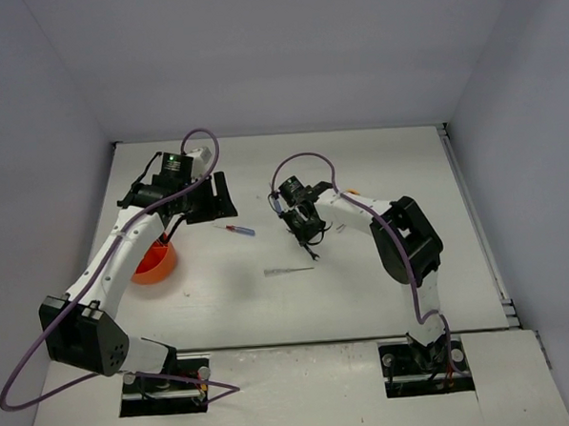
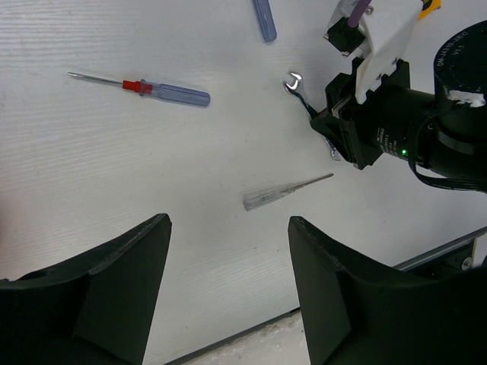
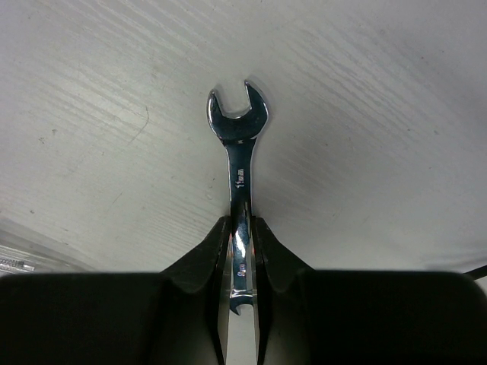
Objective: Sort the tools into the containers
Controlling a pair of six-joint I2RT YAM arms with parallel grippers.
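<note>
The right gripper (image 3: 241, 228) is pinched tight on the silver wrench (image 3: 237, 144). Its fingers clamp the shank at about mid-length, and the open-ended head pokes out beyond the tips over the white table (image 3: 365, 114). So the step in hand looks like the pick-up. The grip is made, but the wrench seems to sit at table level, and I can't tell whether it is lifted clear.

The left gripper (image 2: 228, 266) hangs above the table with its jaws spread wide and nothing between them. Below it lie a blue-handled screwdriver (image 2: 163, 91), a clear-handled tool (image 2: 285, 190) and, at the far edge of its view, another blue handle (image 2: 264, 19).

Next, I'd say: lift straight up, then carry the wrench left to the orange tub (image 1: 154, 268). That sits well apart, on the left of the table, with the left arm over the tub's left side. A thin shank could swivel in that pinch, so a level, gentle carry is called for.

The left arm covers part of the tub, so I can't tell what is inside.
</note>
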